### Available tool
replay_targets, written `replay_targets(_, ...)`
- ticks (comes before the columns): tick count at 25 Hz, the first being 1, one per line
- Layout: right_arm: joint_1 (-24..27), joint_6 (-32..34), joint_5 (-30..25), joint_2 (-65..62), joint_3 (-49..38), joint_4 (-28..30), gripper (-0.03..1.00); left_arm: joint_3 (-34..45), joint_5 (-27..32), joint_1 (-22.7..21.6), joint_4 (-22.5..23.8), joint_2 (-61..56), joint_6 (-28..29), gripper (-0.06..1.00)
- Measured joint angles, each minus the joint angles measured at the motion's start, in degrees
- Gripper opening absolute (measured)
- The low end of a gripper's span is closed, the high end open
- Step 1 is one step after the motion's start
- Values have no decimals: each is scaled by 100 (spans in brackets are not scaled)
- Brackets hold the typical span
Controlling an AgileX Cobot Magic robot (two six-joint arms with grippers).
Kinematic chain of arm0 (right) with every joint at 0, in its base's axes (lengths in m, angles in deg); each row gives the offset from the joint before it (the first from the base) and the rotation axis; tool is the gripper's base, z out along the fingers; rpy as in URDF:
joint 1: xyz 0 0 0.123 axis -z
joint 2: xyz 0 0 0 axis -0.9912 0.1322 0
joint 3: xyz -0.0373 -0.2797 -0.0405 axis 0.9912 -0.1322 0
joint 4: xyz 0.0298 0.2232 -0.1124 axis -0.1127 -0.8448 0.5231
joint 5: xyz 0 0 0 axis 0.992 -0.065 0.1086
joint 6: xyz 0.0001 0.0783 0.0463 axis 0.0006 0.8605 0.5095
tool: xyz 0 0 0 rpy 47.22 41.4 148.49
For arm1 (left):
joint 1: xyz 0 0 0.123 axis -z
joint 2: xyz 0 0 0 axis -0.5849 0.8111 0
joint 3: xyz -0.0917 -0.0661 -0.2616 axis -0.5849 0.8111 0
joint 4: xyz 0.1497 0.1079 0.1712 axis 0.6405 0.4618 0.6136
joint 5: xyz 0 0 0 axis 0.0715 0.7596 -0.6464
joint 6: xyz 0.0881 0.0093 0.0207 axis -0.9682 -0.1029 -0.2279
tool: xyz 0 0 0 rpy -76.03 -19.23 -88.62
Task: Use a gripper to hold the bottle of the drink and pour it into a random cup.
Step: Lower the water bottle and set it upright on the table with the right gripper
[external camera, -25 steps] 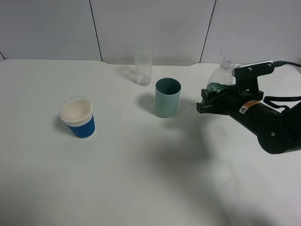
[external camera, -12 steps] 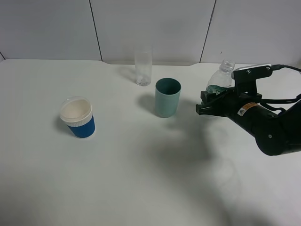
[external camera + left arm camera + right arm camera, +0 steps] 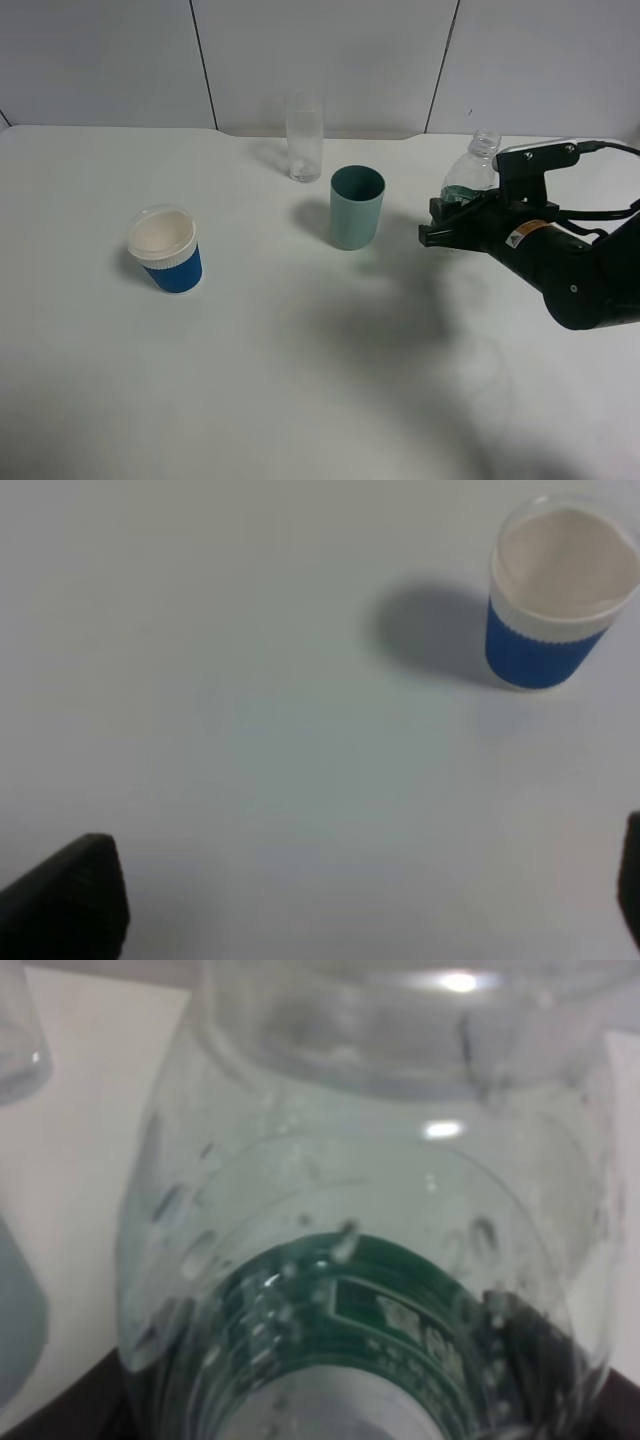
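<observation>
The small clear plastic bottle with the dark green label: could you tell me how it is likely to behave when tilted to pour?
The small clear plastic bottle with the dark green label is probably light; it looks largely empty. Its thin walls may flex under the right gripper, which is shut on it. Droplets inside suggest a little liquid, so it may pour slowly.

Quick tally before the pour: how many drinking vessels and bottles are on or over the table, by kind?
Teal cup: 1
Blue cup: 1
Clear glass: 1
Bottle, held in the right gripper: 1
Total: 4
</observation>
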Motion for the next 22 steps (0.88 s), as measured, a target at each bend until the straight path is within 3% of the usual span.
replay_targets(7, 0, -422, -312, 0, 0, -177, 57, 0, 0, 0, 0, 0, 0, 99)
replay_targets(16, 0, -472, -416, 0, 0, -177, 57, 0, 0, 0, 0, 0, 0, 99)
replay_targets(22, 0, -895, -448, 0, 0, -183, 57, 0, 0, 0, 0, 0, 0, 99)
